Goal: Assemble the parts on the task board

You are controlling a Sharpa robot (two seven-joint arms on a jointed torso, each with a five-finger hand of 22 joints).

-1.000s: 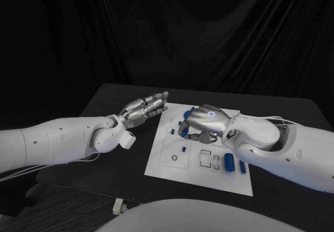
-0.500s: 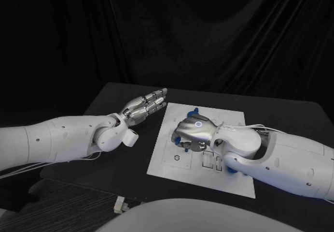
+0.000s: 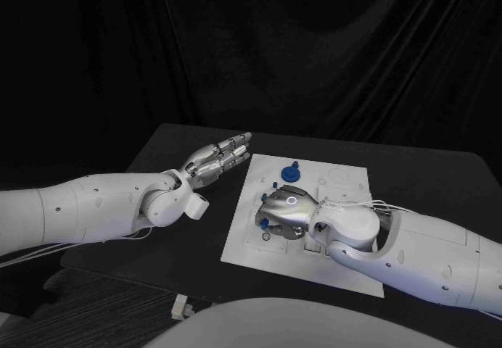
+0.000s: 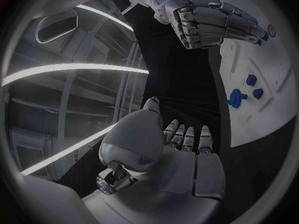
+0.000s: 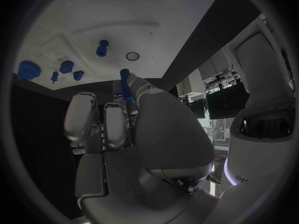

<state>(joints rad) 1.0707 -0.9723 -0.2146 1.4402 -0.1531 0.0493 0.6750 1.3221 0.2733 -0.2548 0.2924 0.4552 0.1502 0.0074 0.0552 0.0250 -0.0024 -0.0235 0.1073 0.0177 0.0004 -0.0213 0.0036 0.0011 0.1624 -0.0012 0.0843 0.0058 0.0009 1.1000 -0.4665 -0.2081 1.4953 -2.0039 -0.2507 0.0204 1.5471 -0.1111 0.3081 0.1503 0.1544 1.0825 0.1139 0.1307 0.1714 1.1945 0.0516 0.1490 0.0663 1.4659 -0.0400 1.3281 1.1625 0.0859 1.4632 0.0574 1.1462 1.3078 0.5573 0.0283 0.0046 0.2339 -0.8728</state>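
Over the white rectangular task board (image 3: 345,275), the right hand (image 3: 288,212) pinches a small blue cylindrical peg (image 5: 125,84); misaligned, it could jam. Beside the board, the left hand (image 3: 217,159) hovers flat, holding nothing.

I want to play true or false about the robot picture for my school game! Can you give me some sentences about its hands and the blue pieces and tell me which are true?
1. The right hand holds a small blue part in its fingers. True.
2. The left hand is grabbing a blue part. False: it holds nothing, fingers stretched out, beside the task board.
3. The right hand is over the task board. True.
4. All blue parts are in the right hand. False: a round blue part sits on the far end of the board.
5. The task board is black. False: it is white, on a black table.
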